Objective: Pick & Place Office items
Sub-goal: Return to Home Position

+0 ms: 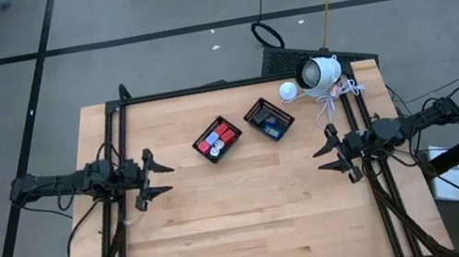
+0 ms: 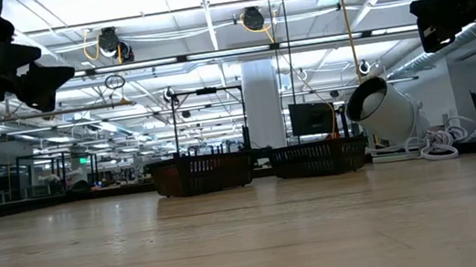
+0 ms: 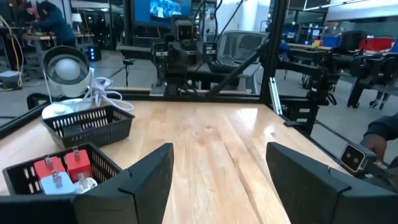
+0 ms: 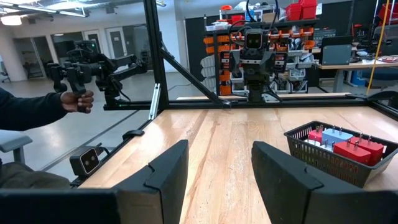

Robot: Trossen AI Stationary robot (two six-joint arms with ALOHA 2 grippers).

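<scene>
Two black mesh baskets stand on the table's far middle. The left basket holds red blocks, a pale blue block and a small white bit. The right basket holds dark blue-faced rectangles. My left gripper is open and empty at the table's left side, above the table. My right gripper is open and empty at the table's right side, above the table.
A white lamp with a coiled white cable sits at the table's far right corner. Bare wood lies between the two grippers and toward the near edge. A person's hand and sleeve show beyond the table.
</scene>
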